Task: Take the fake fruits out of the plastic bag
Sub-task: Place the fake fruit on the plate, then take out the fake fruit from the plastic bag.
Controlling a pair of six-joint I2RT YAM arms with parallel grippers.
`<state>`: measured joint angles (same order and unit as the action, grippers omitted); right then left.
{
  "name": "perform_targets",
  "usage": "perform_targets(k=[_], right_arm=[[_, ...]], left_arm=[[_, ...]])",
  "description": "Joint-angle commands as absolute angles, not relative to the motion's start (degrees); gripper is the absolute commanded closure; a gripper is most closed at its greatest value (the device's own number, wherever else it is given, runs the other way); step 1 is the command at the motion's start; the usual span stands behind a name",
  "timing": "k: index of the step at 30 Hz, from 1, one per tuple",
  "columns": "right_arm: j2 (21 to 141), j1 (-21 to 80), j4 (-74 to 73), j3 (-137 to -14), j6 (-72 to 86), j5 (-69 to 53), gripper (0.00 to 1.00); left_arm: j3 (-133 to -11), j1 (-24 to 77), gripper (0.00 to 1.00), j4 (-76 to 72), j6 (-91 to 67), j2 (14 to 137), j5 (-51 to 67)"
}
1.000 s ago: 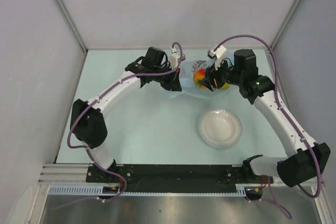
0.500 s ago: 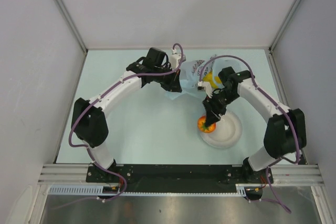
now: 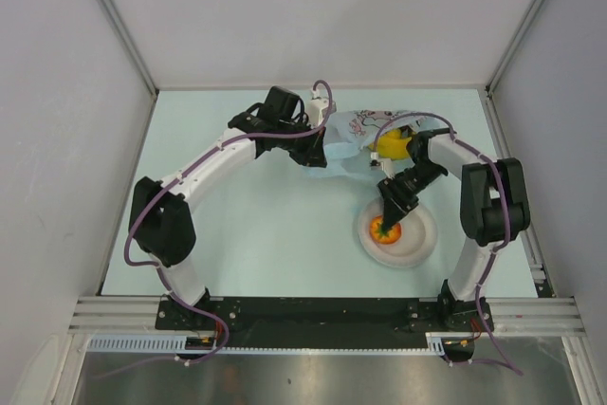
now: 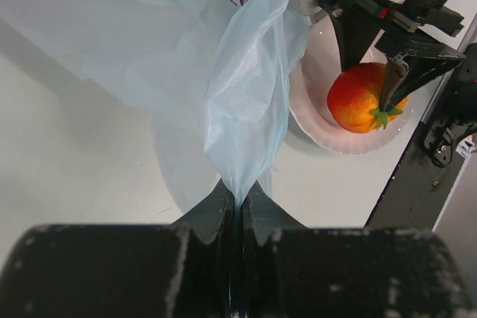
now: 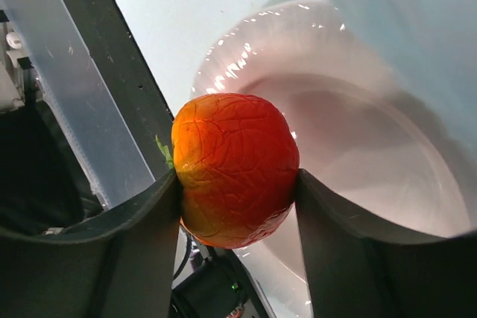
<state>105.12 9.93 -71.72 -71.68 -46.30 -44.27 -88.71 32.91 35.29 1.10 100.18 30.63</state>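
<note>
The left gripper [image 4: 237, 210] is closed narrow, its two dark fingers pinching a gathered fold of the thin translucent light-blue plastic bag [image 4: 223, 72] at the lower centre of the left wrist view; the film fans upward from the pinch toward the upper left of that frame. In the top view the bag lies crumpled on the pale table [image 3: 256, 225] at upper centre, just right of the left gripper, with a small dark print on its upper side. A glossy yellow plastic fruit [image 3: 391, 146] shows at the bag's right edge; whether it lies inside the film or at the opening cannot be told. The right gripper [image 5: 237, 206] is closed partway around a round orange-red plastic fruit with a small green leaf [image 5: 235, 165], one dark finger [image 5: 141, 236] pressed against each side of it. This fruit is outside the bag, over the round white plate [image 3: 419, 234], which sits on the table right of centre, below the bag and apart from it. In the top view the fruit lies toward the plate's left side. The right wrist view shows it over the plate's rim at centre frame. Whether it touches the plate surface cannot be told.
</note>
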Motion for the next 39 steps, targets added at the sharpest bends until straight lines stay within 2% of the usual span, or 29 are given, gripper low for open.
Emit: perform_targets(k=[1, 2, 7, 13, 17, 21, 24, 25, 27, 28, 31, 32, 33, 39], right_arm=[[107.66, 9.06, -72.08, -71.54, -46.76, -44.21, 0.24], [107.32, 8.70, -70.42, -71.63, -45.19, -44.47, 0.01], [101.26, 8.79, -66.71, -72.68, -40.97, -44.39, 0.00], [86.24, 11.51, -70.75, -77.42, -38.06, -42.20, 0.00], [76.92, 14.85, -60.06, -77.35, -31.13, -35.78, 0.00], [75.49, 15.82, -47.30, -76.29, -21.20, -30.17, 0.00], [78.92, 15.91, -39.92, -75.94, -15.74, -26.03, 0.11], [80.75, 16.00, -36.51, -75.85, -13.82, -25.32, 0.20], [82.96, 16.52, -31.67, -74.97, -12.66, -21.55, 0.30], [84.88, 17.74, -30.60, -74.88, -12.66, -20.14, 0.39], [88.14, 20.81, -27.17, -74.88, -14.67, -14.78, 0.53], [88.76, 21.44, -26.20, -74.88, -15.46, -13.37, 0.54], [89.64, 22.14, -24.28, -74.88, -15.56, -12.58, 0.55], [95.18, 25.40, -15.75, -75.23, -13.63, -4.31, 0.54]], left_arm=[[-89.47, 33.31, 0.91, 35.07, 2.72, 99.40, 30.67], [-89.65, 33.40, 0.91, 35.16, 2.72, 99.49, 30.76], [-90.70, 33.49, 0.91, 35.33, 2.81, 99.93, 30.67], [-91.93, 33.66, 0.90, 35.51, 2.55, 100.20, 30.67], [-92.90, 33.75, 0.90, 35.16, 2.64, 100.11, 29.89], [-94.04, 33.75, 0.90, 35.42, 2.81, 100.20, 29.27], [-93.78, 33.84, 0.90, 35.16, 2.55, 99.41, 29.01], [-93.61, 33.92, 0.90, 35.16, 2.11, 99.14, 28.74], [-92.99, 34.01, 0.90, 35.07, 1.67, 98.62, 28.48], [-92.81, 34.01, 0.90, 35.07, 0.97, 98.44, 28.56], [-92.90, 34.01, 0.92, 34.63, 0.35, 97.39, 28.83], [-93.16, 34.01, 0.98, 34.54, 0.35, 97.12, 28.65], [-93.34, 34.01, 1.00, 34.37, -0.95, 96.60, 28.22], [-93.34, 34.01, 1.00, 34.89, -0.18, 96.06, 26.47]])
